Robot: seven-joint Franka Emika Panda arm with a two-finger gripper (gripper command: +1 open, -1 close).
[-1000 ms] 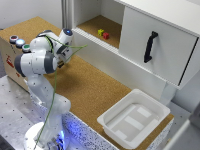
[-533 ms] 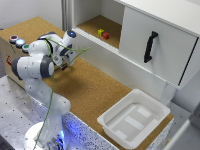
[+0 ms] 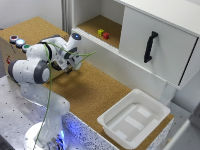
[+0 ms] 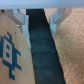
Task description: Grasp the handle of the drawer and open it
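Note:
The drawer is in the wooden box at the exterior view's left, and it looks partly open. Its handle is between my gripper's fingers. My gripper hangs over the cork surface at the drawer's front, gripping the handle. In the wrist view the gripper is nearly closed, with something most likely held between the fingers. Drawer and handle show in part in the wrist view.
A shallow white tray lies on the cork in front of the large white panel. Small coloured blocks sit in an open shelf beside it. A box with round buttons stands far left. Below the wrist camera run a dark strip and blue-printed cardboard.
The arm has swung a little toward the exterior view's right, bringing the gripper somewhat closer to the shelf. The drawer has been pulled further out.

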